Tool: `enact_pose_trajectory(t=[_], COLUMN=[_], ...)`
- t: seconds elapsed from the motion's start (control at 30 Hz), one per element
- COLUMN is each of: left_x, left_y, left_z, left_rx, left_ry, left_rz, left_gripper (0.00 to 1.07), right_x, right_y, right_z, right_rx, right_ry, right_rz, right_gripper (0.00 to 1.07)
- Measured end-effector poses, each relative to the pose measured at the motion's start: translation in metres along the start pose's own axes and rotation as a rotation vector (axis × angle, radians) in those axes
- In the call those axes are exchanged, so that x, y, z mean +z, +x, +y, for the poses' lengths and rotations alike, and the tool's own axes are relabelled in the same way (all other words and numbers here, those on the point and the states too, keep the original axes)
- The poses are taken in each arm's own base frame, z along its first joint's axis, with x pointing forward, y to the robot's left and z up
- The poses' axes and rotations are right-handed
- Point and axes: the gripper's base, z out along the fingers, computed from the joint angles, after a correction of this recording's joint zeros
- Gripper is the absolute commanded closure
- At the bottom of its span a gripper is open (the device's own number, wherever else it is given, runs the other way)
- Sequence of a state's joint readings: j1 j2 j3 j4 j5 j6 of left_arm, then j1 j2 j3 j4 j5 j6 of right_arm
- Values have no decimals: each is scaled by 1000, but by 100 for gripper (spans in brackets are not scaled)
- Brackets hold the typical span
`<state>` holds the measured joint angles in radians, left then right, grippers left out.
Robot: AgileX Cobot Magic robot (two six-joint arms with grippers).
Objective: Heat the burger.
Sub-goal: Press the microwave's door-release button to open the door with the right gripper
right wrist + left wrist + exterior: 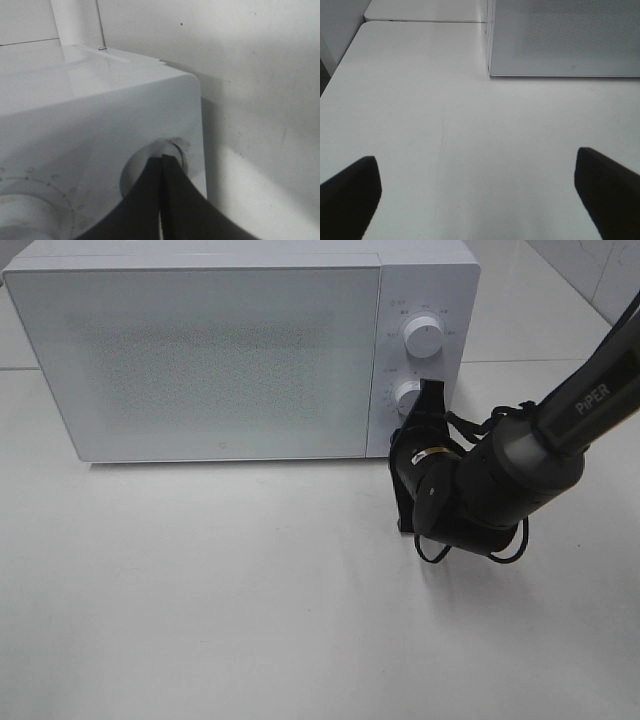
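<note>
White microwave (200, 360), door closed, on the surface (250, 620), right gripper (162, 161) jaws clenched at the microwave's lower knob (406, 395), left gripper (480, 195) jaws released over the surface before the microwave, burger's place cannot be told.

Glossy black arm (500, 480) (white "PiPER" lettering (592, 397)), thin black cables (465, 421).

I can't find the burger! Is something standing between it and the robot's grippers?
No burger shows in any view. The microwave door is shut and cloudy, so it would wall off anything inside. The right gripper, jaws shut, sits at the lower knob.
</note>
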<state>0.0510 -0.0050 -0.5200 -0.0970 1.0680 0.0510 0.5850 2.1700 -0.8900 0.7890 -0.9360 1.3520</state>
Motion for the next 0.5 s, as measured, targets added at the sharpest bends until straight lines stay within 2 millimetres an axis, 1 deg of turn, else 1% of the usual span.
enact_pose_trajectory(t=[0.33,0.5], left_x=[0,0], left_y=[0,0], left_z=[0,0], left_rx=[0,0], left_ry=[0,0], left_rz=[0,0], left_gripper=[9,9], right_x=[8,13], right_y=[5,12], right_z=[2,2], right_rx=[36,104], right_ry=[-23,-32], right_rz=[-23,-68], right_gripper=[107,107])
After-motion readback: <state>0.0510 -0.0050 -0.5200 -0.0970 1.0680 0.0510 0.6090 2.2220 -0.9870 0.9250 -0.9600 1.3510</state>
